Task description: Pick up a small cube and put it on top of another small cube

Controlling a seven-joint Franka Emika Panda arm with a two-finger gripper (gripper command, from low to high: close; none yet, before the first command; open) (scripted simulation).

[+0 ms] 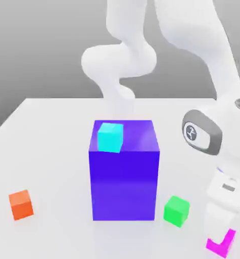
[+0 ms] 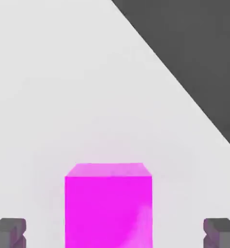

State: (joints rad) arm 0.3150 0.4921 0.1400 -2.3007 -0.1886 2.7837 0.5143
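White tabletop point(image 1: 51, 152) under grey backdrop, set with coloured blocks
Gripper point(image 2: 114, 232) spread wide, fingertips point(image 2: 9, 231) flanking magenta cube point(image 2: 108, 206) without touching; blue-violet block point(image 1: 124, 172) mid-table topped by cyan cube point(image 1: 110, 137), green cube point(image 1: 176, 211) beside it, orange cube point(image 1: 21, 204) apart; no legible writing

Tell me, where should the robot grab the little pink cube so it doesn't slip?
Probably by two opposite flat sides, coming straight down from above. The pink cube sits flat on the white table with bare space around it, and its smooth, parallel sides suit flat pads. The open gripper already has one finger on each side of it, apart from it, so closing there should hold.
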